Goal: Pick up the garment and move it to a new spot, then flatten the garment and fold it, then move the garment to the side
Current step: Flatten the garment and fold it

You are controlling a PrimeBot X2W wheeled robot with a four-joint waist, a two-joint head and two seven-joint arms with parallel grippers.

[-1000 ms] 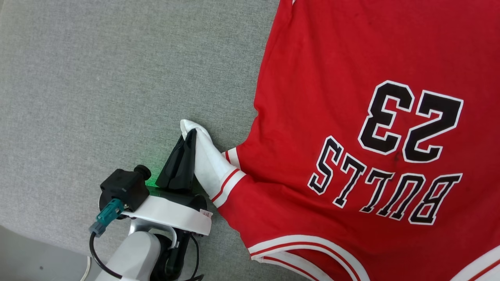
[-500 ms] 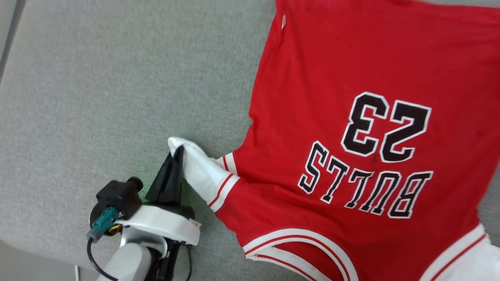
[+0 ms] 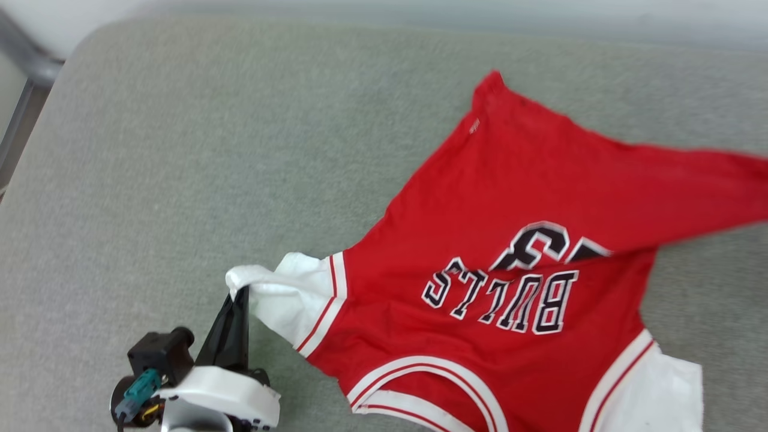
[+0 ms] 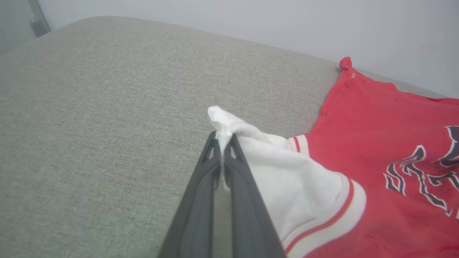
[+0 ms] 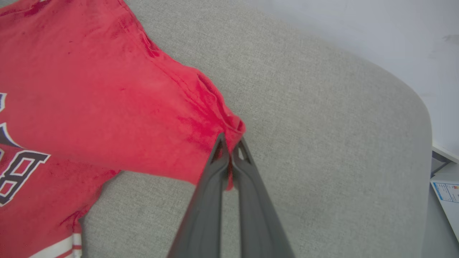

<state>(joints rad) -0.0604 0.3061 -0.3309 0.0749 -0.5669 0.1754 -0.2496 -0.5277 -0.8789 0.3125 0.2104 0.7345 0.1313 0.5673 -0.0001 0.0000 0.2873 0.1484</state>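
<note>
The garment (image 3: 510, 198) is a red jersey with white sleeves and an upside-down "BULLS" print, spread on the grey cushion, collar toward me. Its far right corner is pulled up over the number print. My left gripper (image 3: 240, 293) is shut on the white sleeve tip (image 3: 243, 277) at the lower left. In the left wrist view the left gripper (image 4: 223, 135) pinches the white cloth (image 4: 222, 118). In the right wrist view my right gripper (image 5: 230, 140) is shut on a red hem corner of the garment (image 5: 236, 126), lifted off the cushion.
The grey fabric cushion (image 3: 180, 150) has a rounded far edge with a pale wall behind. A metal frame (image 3: 24, 78) stands at the far left. A white box with a label (image 5: 446, 186) sits beyond the cushion's right edge.
My right gripper has shut on the garment's red corner and drawn it up over the print. The head camera has tilted up, now showing the cushion's far edge. The left grip holds.
</note>
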